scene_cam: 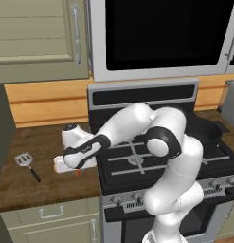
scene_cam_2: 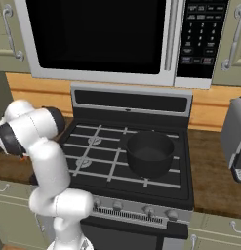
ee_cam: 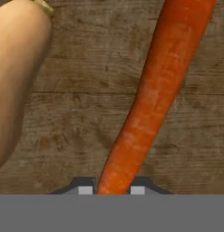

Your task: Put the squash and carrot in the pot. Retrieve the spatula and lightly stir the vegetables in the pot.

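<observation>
The tool is lowered to the wooden desk left of the stove, and in the hand view its two finger tips are seen pressed against either side of the carrot near its lower end, so it is judged to be clamped on the carrot. The carrot is laid flat on the desk, running straight away from the tool, which is presumably why the tips are set across its slim width rather than along its length. Just beside it, apart from it with bare wood between, the squash is laid roughly parallel; from the left base view only a tan part of the squash is seen under the hand, with an orange tip beside it.

The pot is stood on a right-hand burner of the stove, with nothing seen in it, well apart from the vegetables, so a carry across the stove is called for. The spatula is left flat on the desk, further left, well clear of the hand, with its slotted head turned away from the desk's front edge. No vegetable is yet in the pot, and a lift of the carrot is judged to be the step in hand.
</observation>
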Robot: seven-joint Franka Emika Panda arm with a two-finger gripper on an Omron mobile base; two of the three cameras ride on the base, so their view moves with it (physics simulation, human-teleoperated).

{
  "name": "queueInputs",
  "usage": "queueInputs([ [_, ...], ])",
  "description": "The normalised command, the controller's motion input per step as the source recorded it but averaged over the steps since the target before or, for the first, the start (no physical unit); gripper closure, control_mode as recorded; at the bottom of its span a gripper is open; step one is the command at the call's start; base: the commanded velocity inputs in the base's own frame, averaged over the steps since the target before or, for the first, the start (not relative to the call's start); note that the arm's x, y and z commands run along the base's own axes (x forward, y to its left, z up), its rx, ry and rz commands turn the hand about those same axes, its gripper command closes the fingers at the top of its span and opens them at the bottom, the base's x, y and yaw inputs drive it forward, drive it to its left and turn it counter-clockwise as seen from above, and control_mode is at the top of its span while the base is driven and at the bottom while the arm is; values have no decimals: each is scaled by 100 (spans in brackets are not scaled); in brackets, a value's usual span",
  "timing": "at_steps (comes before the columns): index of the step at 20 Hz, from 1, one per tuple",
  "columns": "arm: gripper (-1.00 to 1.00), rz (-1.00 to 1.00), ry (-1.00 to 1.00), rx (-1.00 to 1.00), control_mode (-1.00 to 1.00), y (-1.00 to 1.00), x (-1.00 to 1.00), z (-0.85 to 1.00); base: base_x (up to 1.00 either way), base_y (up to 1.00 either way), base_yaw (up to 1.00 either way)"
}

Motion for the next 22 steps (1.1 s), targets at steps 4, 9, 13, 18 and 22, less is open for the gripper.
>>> queueInputs([
  [4, 100, 0, -18, 0, -100, -79, -43, 76, 0, 0, 0],
  [9, 100, 0, -9, 5, -100, -92, -66, 79, 0, 0, 0],
  [13, 100, -3, -4, 10, -100, -93, -72, 71, 0, 0, 0],
  [18, 100, -8, 0, 17, -100, -99, -54, 82, 0, 0, 0],
  [22, 100, -18, 0, 19, -100, -100, -42, 68, 0, 0, 0],
])
